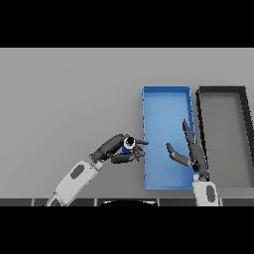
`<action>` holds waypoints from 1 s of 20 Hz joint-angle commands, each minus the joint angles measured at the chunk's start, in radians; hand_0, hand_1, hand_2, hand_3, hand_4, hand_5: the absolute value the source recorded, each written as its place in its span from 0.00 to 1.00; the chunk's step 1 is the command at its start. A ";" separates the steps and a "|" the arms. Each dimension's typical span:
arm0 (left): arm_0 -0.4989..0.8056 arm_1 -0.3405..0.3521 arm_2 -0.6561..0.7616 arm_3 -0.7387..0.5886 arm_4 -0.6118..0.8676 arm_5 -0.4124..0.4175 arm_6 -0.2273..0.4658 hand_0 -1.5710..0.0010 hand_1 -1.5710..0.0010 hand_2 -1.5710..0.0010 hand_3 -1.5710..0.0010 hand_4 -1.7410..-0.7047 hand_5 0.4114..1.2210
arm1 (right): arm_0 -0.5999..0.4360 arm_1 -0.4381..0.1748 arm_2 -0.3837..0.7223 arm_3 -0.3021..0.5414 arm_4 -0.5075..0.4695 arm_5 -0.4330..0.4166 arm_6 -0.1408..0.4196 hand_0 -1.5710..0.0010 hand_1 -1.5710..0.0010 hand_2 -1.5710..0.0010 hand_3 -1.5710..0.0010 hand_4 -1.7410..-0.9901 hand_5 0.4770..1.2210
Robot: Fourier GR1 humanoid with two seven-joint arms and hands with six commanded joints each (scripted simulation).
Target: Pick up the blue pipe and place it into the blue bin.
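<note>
The blue pipe point(128, 145) is a short tube with a pale ring-shaped end facing up. My left hand point(117, 150) is curled round it and holds it above the table, just left of the blue bin point(166, 94). The fingertips reach the bin's left edge. The blue bin is a long open tray right of the middle of the table. My right hand point(193, 155) is over the blue bin's near right part, fingers straight and thumb spread, holding nothing.
A black bin point(222, 91) with a grey floor stands right beside the blue bin, at the table's right. The grey table point(69, 99) stretches out to the left and far side.
</note>
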 commanded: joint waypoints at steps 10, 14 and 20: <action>0.014 0.006 -0.004 -0.010 -0.011 -0.001 0.012 0.00 0.00 0.00 0.08 0.01 1.00 | 0.006 -0.012 -0.013 -0.046 -0.074 0.047 -0.027 1.00 1.00 1.00 1.00 0.73 0.18; 0.015 0.011 -0.002 -0.009 -0.007 -0.014 0.012 0.00 0.00 0.00 0.08 0.01 1.00 | -0.055 -0.099 -0.015 -0.148 -0.283 0.212 0.080 1.00 1.00 1.00 1.00 0.70 0.11; 0.013 0.007 0.001 -0.007 -0.011 -0.016 0.015 0.00 0.00 0.00 0.08 0.01 1.00 | -0.186 -0.207 0.080 -0.303 -0.401 0.333 0.252 1.00 1.00 1.00 1.00 0.59 0.06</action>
